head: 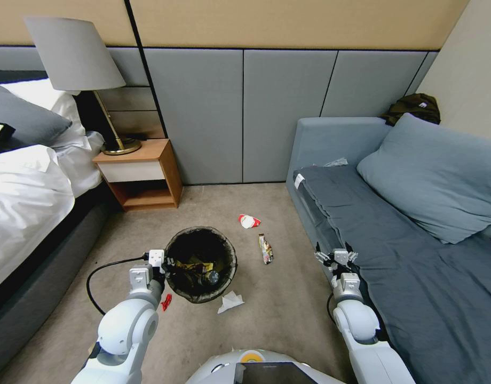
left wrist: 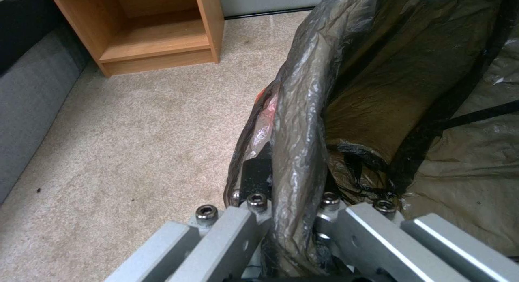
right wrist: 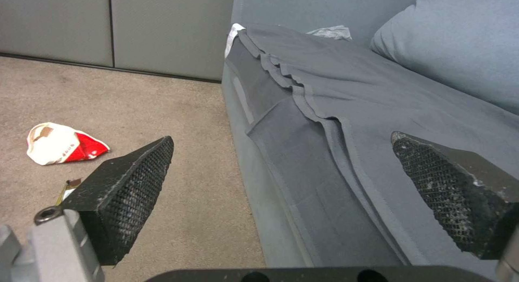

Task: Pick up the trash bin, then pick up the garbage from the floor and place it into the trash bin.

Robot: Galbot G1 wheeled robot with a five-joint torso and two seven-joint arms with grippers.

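Note:
The trash bin [head: 200,264], lined with a black bag, is held up off the carpet with wrappers inside. My left gripper [head: 164,262] is shut on its near-left rim; in the left wrist view the fingers [left wrist: 258,172] clamp the liner-covered rim [left wrist: 300,124]. Garbage lies around it: a red-and-white packet [head: 249,221] [right wrist: 59,143], a snack wrapper [head: 265,248], crumpled white paper [head: 230,302] and a red scrap [head: 166,302]. My right gripper [head: 337,257] [right wrist: 286,180] hangs open and empty over the sofa's front edge, right of the wrapper.
A grey sofa [head: 395,256] with a large cushion runs along the right. A wooden nightstand [head: 144,176] with a lamp [head: 77,58] stands at the back left, beside a bed [head: 26,202]. A black cable [head: 96,277] loops beside my left arm.

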